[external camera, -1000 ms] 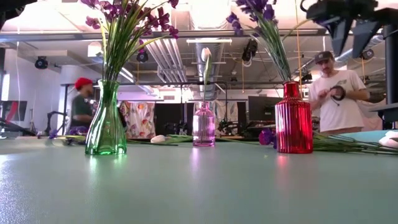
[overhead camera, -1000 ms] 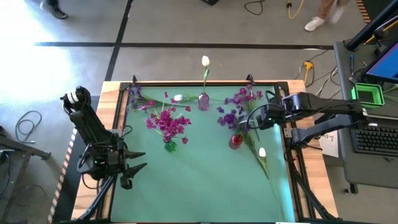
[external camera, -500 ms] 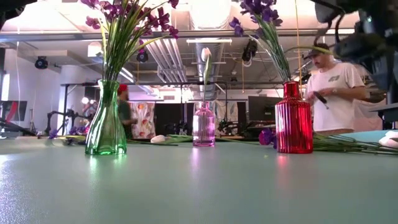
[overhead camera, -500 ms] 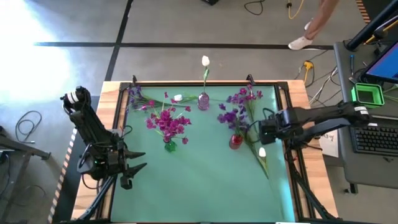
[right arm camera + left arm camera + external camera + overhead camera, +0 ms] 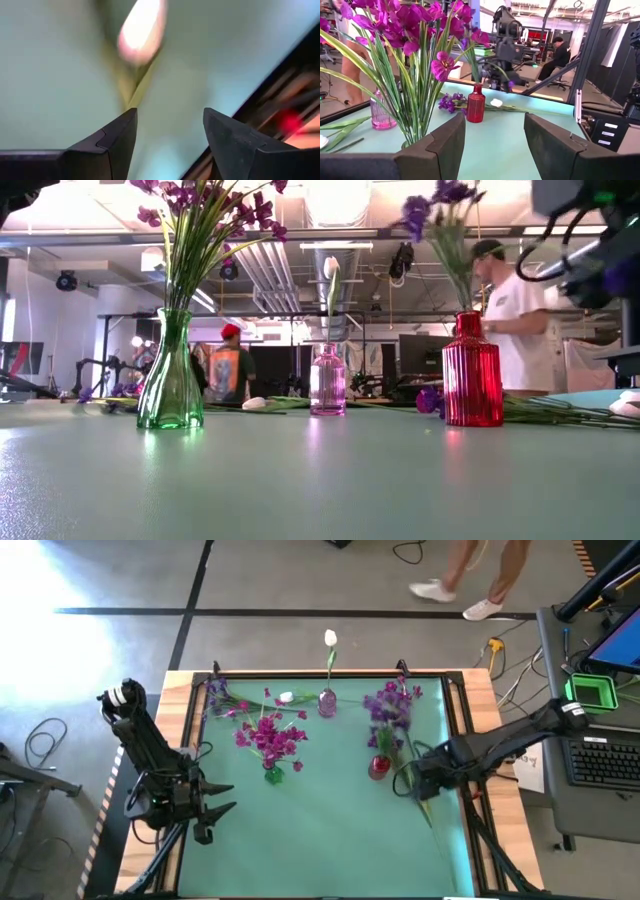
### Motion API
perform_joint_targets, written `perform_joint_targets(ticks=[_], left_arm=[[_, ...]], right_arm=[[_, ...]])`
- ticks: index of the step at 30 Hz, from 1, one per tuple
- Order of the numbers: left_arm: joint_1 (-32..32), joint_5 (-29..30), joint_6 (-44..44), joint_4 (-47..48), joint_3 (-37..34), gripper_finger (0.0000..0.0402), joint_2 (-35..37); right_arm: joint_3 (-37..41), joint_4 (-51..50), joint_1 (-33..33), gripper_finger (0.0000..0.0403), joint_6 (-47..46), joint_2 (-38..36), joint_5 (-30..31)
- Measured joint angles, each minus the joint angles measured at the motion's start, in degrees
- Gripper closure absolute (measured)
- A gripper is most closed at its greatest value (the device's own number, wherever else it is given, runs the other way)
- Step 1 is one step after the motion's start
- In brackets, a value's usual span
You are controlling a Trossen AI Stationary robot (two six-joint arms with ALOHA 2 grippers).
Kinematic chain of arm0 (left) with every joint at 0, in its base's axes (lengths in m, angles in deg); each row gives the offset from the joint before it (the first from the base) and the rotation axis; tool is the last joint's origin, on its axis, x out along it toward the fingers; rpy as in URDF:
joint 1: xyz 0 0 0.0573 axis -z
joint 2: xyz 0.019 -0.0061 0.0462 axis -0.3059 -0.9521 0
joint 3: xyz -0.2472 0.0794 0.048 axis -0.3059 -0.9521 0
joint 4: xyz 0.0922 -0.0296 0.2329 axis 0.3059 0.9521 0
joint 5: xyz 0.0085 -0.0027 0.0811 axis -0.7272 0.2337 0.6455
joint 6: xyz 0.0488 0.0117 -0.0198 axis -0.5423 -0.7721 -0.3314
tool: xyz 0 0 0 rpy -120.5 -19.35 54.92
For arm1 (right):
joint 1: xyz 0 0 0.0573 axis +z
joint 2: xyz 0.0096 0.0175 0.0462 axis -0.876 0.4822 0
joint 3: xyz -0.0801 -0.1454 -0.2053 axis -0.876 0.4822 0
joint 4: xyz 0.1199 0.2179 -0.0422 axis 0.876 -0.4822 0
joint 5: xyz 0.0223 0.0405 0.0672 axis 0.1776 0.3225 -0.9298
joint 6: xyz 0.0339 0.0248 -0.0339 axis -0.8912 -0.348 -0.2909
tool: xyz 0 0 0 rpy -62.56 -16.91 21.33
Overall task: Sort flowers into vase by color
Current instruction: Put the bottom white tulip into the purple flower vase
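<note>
High view: right gripper (image 5: 425,785) hides the white bud lying on the mat beside the red vase (image 5: 379,768). Right wrist view shows that white bud (image 5: 141,31), blurred, just ahead of spread, empty fingers. Left gripper (image 5: 205,808) parked near the table's left edge, jaws apart, holding nothing. Magenta flowers (image 5: 268,735) in green vase (image 5: 171,375), purple flowers (image 5: 440,220) in red vase, white flower (image 5: 330,638) in pink vase (image 5: 327,380).

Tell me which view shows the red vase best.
The low view: the red vase stands in full side profile, ribbed body, neck and purple flowers all visible. The high view shows only its top, beside the right end effector. The left wrist view has it small and far off. The right wrist view misses it.
</note>
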Motion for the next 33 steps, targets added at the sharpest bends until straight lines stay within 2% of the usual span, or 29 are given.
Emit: perform_joint_targets(ticks=[3, 11, 22, 33], left_arm=[[0.0, 0.0, 0.0, 0.3, 0.0, 0.0209, 0.0], [0.0, 0.0, 0.0, 1.5, 0.0, 0.0209, 0.0], [0.0, 0.0, 1.0, 1.4, 0.0, 0.0209, 0.0], [0.0, 0.0, 1.3, 1.4, 0.0, 0.0209, 0.0]], right_arm=[[-0.2, 3.1, 4.3, 0.0184, -4.0, 1.5, -3.5], [-0.1, 7.2, 13.5, 0.0184, -10.8, 7.5, -3.9], [-0.1, 9.9, 17.5, 0.0184, -12.2, 12.0, -3.3], [0.0, 18.6, 22.8, 0.0184, -12.2, 19.5, -2.1]])
